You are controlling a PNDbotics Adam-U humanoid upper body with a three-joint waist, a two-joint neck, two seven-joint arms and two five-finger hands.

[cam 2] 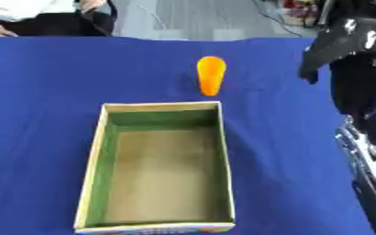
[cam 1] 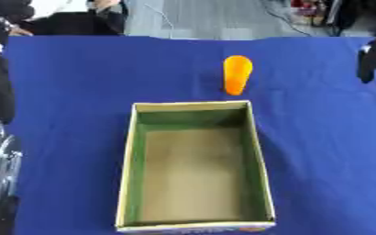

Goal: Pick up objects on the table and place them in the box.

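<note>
Left eye view: blue desk [cam 1: 71, 105] fills most of the pic. Open cardboard box [cam 1: 129, 174] sits mid-desk toward the near edge, long side running away from the robot, brownish floor, greenish inner walls, nothing inside. Orange cup stands on the desk just beyond the box's far right corner, apart from it, narrow end down. Right hand [cam 1: 373, 57] shows only as a dark shape at the right edge, above the desk, well right of the cup. Left side: dark arm parts along the edge w/ silver bits lower down; left hand itself can't be made out, so can't tell its fingers.

Right eye view: same layout, shifted left. Right hand [cam 2: 335, 48] clearer here: black w/ light patches, fingers hanging down and curled, holding nothing, hovering over the desk's right part near the far edge, apart from the cup. Its black arm w/ silver joints runs down the right edge. Box empty, cup on the desk outside it.
</note>
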